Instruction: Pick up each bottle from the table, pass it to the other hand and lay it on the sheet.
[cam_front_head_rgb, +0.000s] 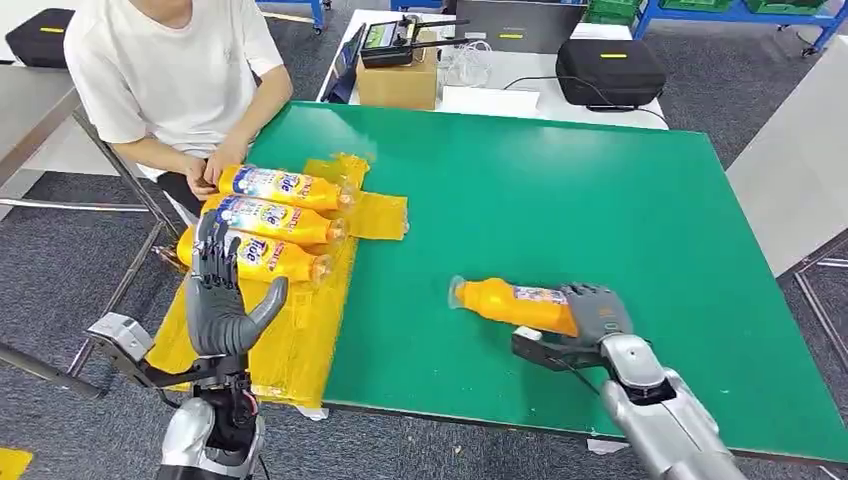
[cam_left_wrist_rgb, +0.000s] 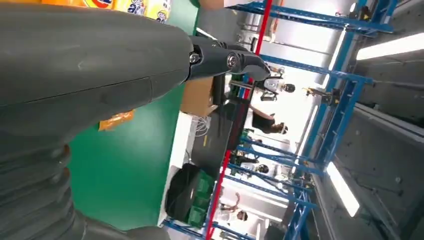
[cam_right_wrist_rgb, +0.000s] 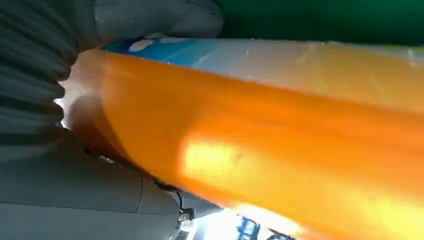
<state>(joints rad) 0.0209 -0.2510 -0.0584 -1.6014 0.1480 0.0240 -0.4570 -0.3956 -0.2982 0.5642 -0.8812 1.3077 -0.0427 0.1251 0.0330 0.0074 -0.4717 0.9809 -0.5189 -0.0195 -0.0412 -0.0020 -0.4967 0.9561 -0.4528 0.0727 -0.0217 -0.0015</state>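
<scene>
From the head view I saw my right hand (cam_front_head_rgb: 592, 318) wrapped around the base end of an orange bottle (cam_front_head_rgb: 510, 302), which lay on its side on the green worktop (cam_front_head_rgb: 600, 210), its capped end pointing toward the robot's left. The right wrist view confirmed the hold: the orange body of that bottle (cam_right_wrist_rgb: 280, 150) sat tight against the grey thumb and ribbed cover of the hand (cam_right_wrist_rgb: 75, 165), with a strip of blue and white label along one edge. My left hand (cam_front_head_rgb: 222, 305) stood upright at the near left corner of the worktop, fingers apart and pointing up, thumb out to the side, holding nothing; in the left wrist view its grey bulk (cam_left_wrist_rgb: 85, 75) covered much of the frame, with dark fingers (cam_left_wrist_rgb: 225, 60) reaching out over the green surface. Three more orange bottles lay side by side on the yellow sheet (cam_front_head_rgb: 300, 340) at the left side of the worktop: the nearest bottle (cam_front_head_rgb: 255, 256) just behind my left hand's fingertips, the middle bottle (cam_front_head_rgb: 275, 220) beside it, and the far bottle (cam_front_head_rgb: 285, 186) nearest a seated person (cam_front_head_rgb: 175, 75) in a white shirt, whose hand (cam_front_head_rgb: 205, 175) rested by its base. A cardboard box (cam_front_head_rgb: 398, 80) and a black case (cam_front_head_rgb: 608, 72) stood on a white table beyond.
</scene>
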